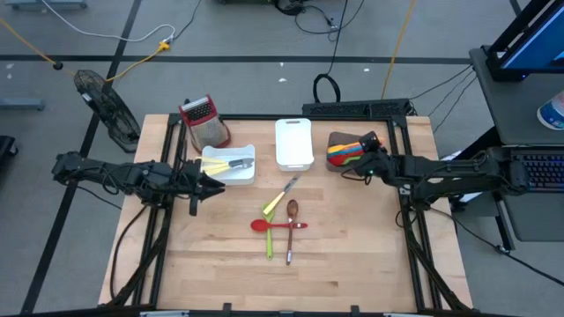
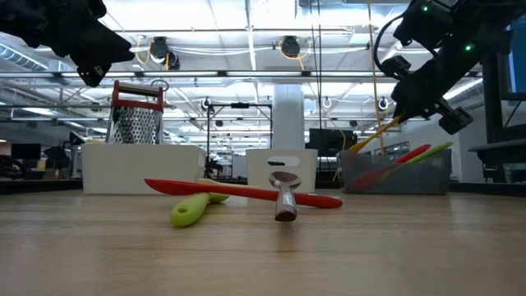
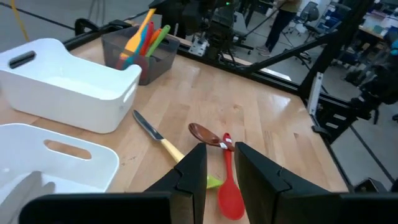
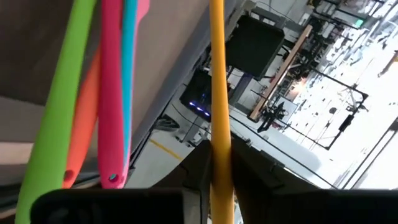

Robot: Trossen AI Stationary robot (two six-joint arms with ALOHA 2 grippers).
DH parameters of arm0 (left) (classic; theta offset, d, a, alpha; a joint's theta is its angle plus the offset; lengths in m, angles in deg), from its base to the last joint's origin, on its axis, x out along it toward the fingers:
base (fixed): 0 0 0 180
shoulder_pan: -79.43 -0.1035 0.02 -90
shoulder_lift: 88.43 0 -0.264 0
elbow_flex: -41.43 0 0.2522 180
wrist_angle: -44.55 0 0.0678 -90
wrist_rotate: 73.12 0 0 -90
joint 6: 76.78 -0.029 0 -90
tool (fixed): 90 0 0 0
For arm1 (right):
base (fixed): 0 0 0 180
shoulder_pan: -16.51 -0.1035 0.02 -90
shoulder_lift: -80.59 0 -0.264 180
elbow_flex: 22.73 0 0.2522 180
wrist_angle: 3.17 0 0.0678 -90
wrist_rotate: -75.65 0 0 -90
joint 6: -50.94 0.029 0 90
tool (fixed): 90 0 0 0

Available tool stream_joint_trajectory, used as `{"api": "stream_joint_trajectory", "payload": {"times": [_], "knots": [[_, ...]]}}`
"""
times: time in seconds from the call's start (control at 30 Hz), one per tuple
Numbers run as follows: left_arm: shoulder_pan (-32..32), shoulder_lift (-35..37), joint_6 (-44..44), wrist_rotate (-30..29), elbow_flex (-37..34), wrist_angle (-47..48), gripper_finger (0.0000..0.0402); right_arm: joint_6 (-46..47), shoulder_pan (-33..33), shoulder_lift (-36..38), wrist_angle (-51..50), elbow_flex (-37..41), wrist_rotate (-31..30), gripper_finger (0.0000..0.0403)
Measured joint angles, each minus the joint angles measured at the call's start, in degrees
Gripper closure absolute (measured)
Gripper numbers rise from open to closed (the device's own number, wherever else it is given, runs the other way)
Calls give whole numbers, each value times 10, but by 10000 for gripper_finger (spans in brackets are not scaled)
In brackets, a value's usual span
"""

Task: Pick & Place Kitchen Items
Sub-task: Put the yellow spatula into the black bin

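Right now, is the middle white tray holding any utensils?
No, the high view shows the middle white tray bare inside, while the left white tray holds a utensil.

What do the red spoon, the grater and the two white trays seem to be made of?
Red spoon: probably silicone or soft plastic, with an even, matte colour and no glint.
Grater: metal body, shiny with punched holes; its red top looks like plastic.
White trays: likely plastic, smooth and slightly glossy, with moulded handle slots and rounded rims.
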Motion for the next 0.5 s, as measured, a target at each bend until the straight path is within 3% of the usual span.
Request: {"api": "stream_joint_trajectory", "payload": {"times": [0.2, 0.5], "knots": [[0, 0, 0, -33, 0, 0, 316, -2, 0, 0, 34, 0, 0, 353], [0, 0, 0, -34, 0, 8, 316, -1, 0, 0, 37, 0, 0, 353]]}}
